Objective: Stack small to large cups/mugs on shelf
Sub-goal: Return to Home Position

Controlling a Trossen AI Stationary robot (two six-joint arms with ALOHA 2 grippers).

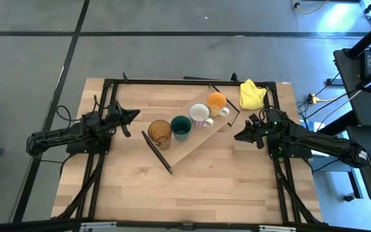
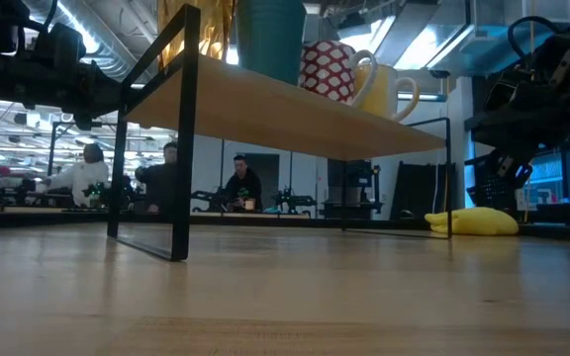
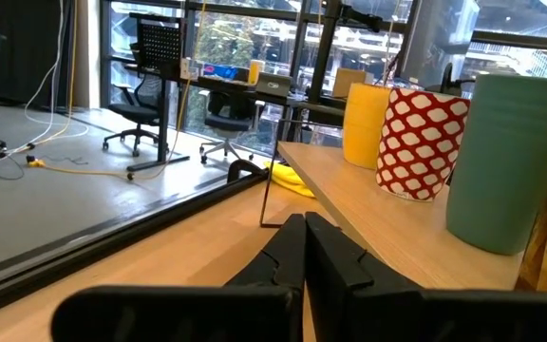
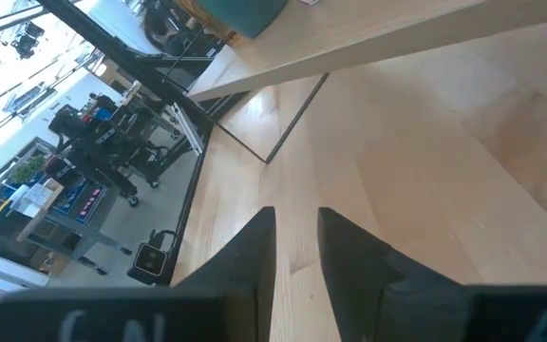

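Observation:
The shelf (image 1: 192,143) lies slantwise mid-table, standing on its thin dark end frames (image 2: 181,138). On its board stand, in a row, an amber ribbed tumbler (image 1: 160,132), a dark teal cup (image 1: 181,127), a white mug with a red pattern (image 1: 200,115) and an orange mug (image 1: 217,101). My left gripper (image 1: 134,115) hovers shut left of the shelf, its tips (image 3: 304,237) pointing at the row. My right gripper (image 1: 239,135) hovers right of the shelf, open a little (image 4: 297,237), with nothing between its fingers.
A crumpled yellow cloth (image 1: 251,94) lies at the table's far right, beyond the shelf's end. A dark frame (image 1: 172,80) runs along the table's edges. Bare wood (image 1: 192,193) spreads over the near half of the table. People sit in the room behind.

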